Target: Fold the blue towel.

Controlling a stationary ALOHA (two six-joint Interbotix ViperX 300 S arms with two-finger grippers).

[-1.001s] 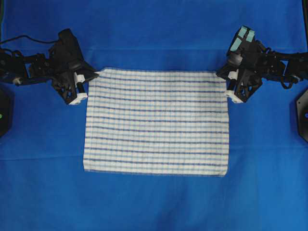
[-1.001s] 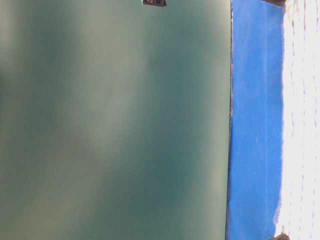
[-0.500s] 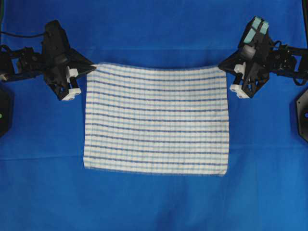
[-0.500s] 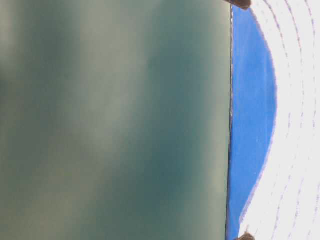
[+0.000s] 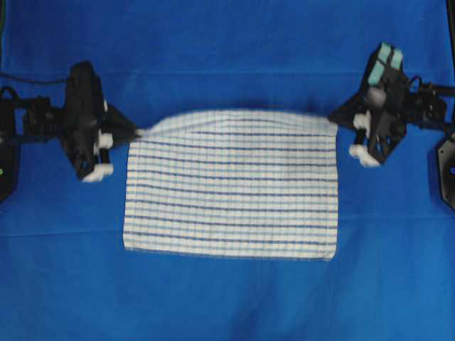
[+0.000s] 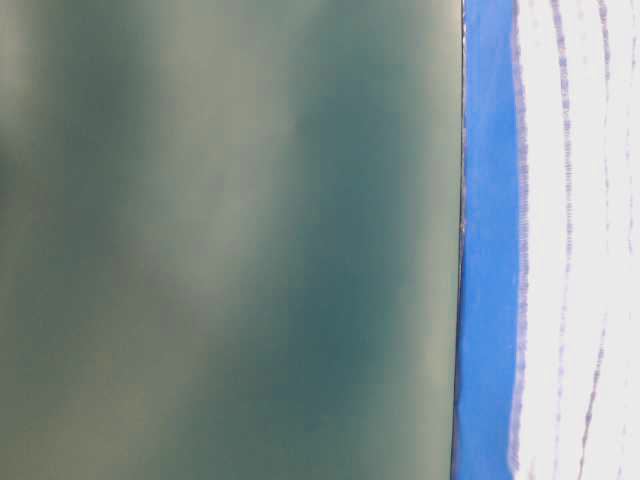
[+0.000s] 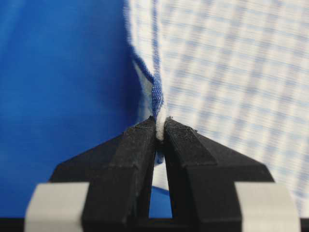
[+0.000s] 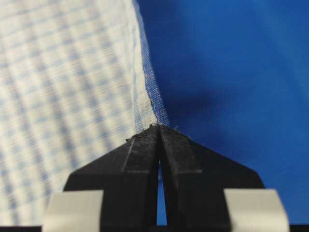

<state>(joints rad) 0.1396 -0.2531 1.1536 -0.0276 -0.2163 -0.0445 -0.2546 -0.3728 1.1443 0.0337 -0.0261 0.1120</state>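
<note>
The left gripper [image 7: 161, 129] is clamped on the far-left corner of the blue-striped white towel [image 5: 231, 185]: in the left wrist view the black jaws are pressed together with a thin white edge of cloth and its blue hem pinched between the tips. The right gripper [image 8: 159, 129] is likewise clamped on the far-right corner, its jaws meeting on a fine, almost see-through selvedge.

Outward from the two pinches, the far edge of the towel is lifted off the blue sheet [image 5: 227, 298] and bows between the corners, while the near edge lies flat on the sheet — so the cloth hangs from its two held corners and rests on its near half. In the table-level view the towel shows only as a bright striped band at the right, beyond a strip of blue.

My judgement is that the towel is light, soft and limp: it sags in the middle, takes no shape of its own, and will drape wherever the corners are carried. The waffle weave should give the pads some bite, yet the holds are thin — only the very hem. The corners are the right places to hold; both should travel together, evenly, toward the near edge, or the fold will skew.
</note>
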